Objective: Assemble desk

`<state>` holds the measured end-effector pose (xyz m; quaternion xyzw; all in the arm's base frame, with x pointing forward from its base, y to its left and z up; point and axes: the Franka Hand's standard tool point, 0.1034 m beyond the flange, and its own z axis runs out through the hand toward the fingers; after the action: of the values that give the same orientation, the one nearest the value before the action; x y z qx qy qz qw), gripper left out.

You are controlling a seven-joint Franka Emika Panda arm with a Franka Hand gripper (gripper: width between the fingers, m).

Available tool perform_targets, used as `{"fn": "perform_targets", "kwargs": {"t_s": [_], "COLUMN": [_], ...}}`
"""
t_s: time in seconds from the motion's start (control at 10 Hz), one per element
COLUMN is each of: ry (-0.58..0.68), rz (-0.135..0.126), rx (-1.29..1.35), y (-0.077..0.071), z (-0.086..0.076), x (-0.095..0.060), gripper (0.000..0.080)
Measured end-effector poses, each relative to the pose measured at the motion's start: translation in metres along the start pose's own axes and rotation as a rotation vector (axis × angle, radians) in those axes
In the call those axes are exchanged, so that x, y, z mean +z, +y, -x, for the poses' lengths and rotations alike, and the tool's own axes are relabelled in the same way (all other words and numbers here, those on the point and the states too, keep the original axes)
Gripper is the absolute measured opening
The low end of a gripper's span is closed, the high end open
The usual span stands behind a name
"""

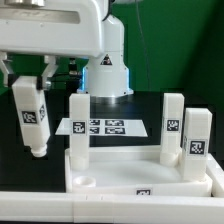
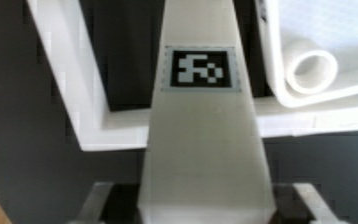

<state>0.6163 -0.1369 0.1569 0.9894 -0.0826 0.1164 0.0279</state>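
A short square white plastic leg (image 1: 32,117) bearing a black-and-white tag hangs upright above the dark table (image 1: 15,160), clamped at its upper end between the two fingers of the robot arm's gripper (image 1: 27,76), whose jaws stand partly closed against the leg's sides. In the wrist view the same leg (image 2: 202,120) runs straight out from between the jaws, its tag facing the camera. The held leg sits off the exterior view's left edge of the large white rectangular rimmed tabletop (image 1: 140,178), its lower tip clear of the surface and just beside the tabletop's near-left corner. Three more white tagged legs stand upright on the tabletop: one (image 1: 78,128) toward the exterior view's left, two (image 1: 173,128) (image 1: 196,143) close together at its right. A round corner socket (image 1: 86,181) shows open near the front left corner. Behind the tabletop, the flat white marker board (image 1: 102,127) lies on the table before the arm's white base (image 1: 108,70).
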Motion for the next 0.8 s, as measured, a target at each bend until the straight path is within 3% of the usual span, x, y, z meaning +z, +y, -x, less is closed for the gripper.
{"fn": "perform_targets", "kwargs": {"t_s": [0.2, 0.4, 0.6, 0.8], "ry": [0.031, 0.172, 0.199, 0.211], "rz": [0.009, 0.058, 0.029, 0.019], "rx": [-0.004, -0.019, -0.022, -0.042], "y": [0.002, 0.008, -0.024, -0.038], "z": [-0.003, -0.006, -0.018, -0.025], "x": [0.000, 0.000, -0.005, -0.005], "gripper": [0.0294, 0.0294, 0.0294, 0.0294]}}
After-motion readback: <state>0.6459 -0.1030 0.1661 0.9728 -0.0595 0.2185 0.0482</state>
